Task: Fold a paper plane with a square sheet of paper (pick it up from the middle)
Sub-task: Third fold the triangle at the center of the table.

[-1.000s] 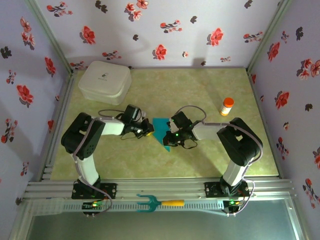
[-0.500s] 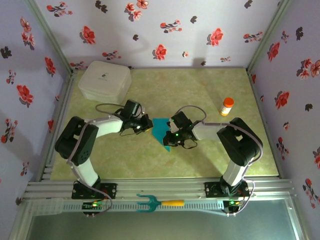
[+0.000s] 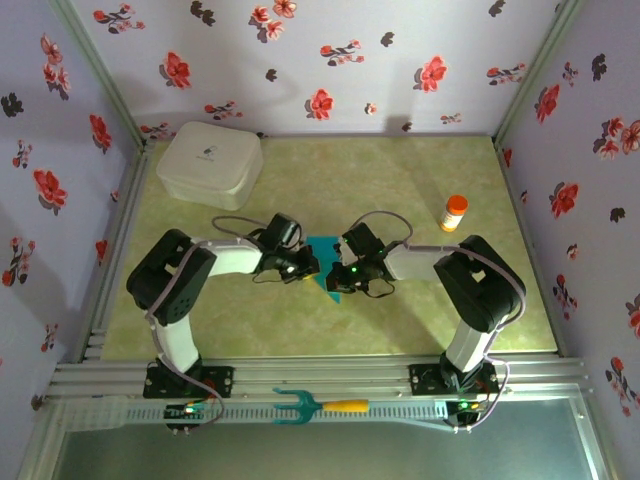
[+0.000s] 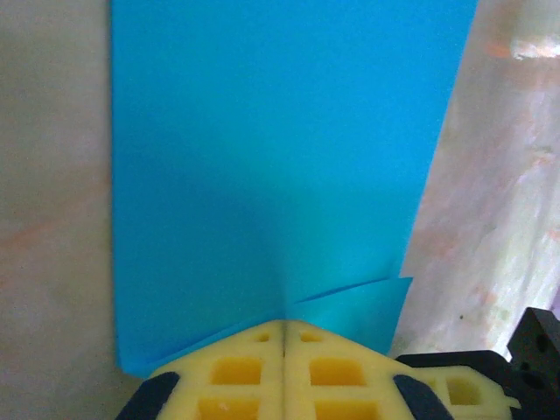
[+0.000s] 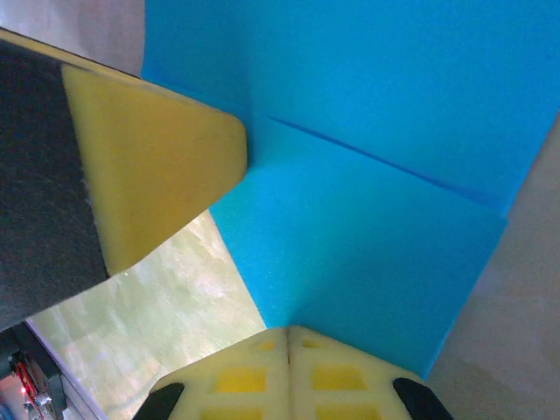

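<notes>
The teal-blue paper lies partly folded on the green table, mostly covered by the two grippers that meet over it. In the left wrist view the paper spreads out ahead, with a folded flap at its near right corner. My left gripper is shut, its tips resting on the paper's near edge. In the right wrist view the paper shows a diagonal fold line. My right gripper is shut too, tips on the paper's edge. The left gripper's yellow finger sits close at the left. From above, the left gripper and right gripper nearly touch.
A white lidded box stands at the back left. An orange bottle stands at the right. A teal fork-shaped tool with a yellow handle lies on the front rail. Flowered walls close three sides.
My left gripper has swung right and toward the front onto the paper's left part. The right arm has stayed put.
</notes>
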`<state>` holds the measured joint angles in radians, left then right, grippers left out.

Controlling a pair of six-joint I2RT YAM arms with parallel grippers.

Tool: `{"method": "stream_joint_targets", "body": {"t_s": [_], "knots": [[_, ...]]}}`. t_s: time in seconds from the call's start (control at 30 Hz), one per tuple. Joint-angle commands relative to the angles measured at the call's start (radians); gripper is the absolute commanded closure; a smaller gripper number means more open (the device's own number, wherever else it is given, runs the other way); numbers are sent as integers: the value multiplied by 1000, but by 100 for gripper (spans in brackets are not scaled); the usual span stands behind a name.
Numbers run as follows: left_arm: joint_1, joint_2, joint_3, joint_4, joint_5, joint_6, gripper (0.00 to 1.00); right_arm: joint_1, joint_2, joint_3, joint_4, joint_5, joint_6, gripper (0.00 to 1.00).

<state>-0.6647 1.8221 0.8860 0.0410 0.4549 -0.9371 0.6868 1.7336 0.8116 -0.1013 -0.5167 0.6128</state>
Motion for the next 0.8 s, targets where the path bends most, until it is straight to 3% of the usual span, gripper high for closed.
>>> {"method": "stream_joint_targets", "body": {"t_s": [0.0,0.3,0.5,0.77], "knots": [[21,-8,-35,36,-14,1,100,-10,24,-37,-112,95,-1,100],[53,34,-71,59,1,6,100,-10,-19,56,-100,3,9,100],[54,42,-67,57,6,6,100,-6,47,97,-60,-30,11,100],[54,47,-53,42,7,13,100,-3,82,76,-131,27,-26,98]]}}
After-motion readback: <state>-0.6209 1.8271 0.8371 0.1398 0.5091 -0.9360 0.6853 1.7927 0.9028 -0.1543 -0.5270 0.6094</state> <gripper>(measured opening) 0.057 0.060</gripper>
